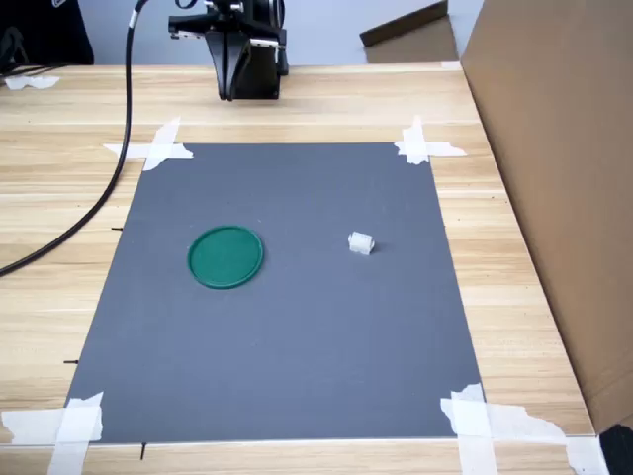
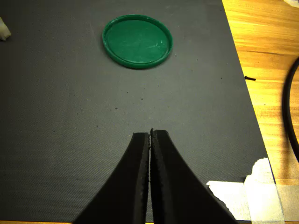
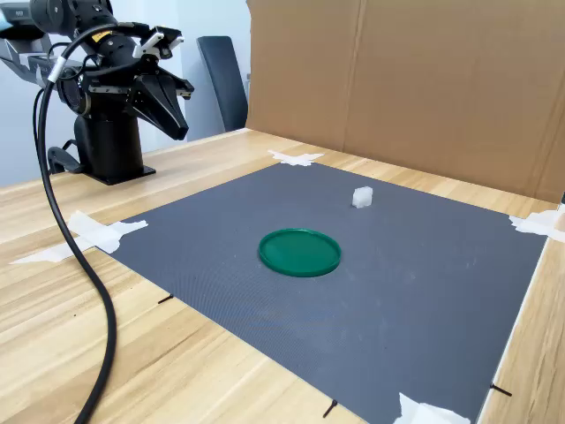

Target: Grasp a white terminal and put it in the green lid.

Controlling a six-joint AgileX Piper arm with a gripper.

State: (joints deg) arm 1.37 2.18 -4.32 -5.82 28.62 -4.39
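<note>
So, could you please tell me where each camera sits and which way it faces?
First exterior view: high at the mat's near edge, facing the arm's base; the claw hangs at the far edge.
Second exterior view: low at a mat corner, looking across toward the cardboard wall; arm upper left.
Wrist view: on the arm, looking down past the shut claw.
All three share the green lid and white terminal.
</note>
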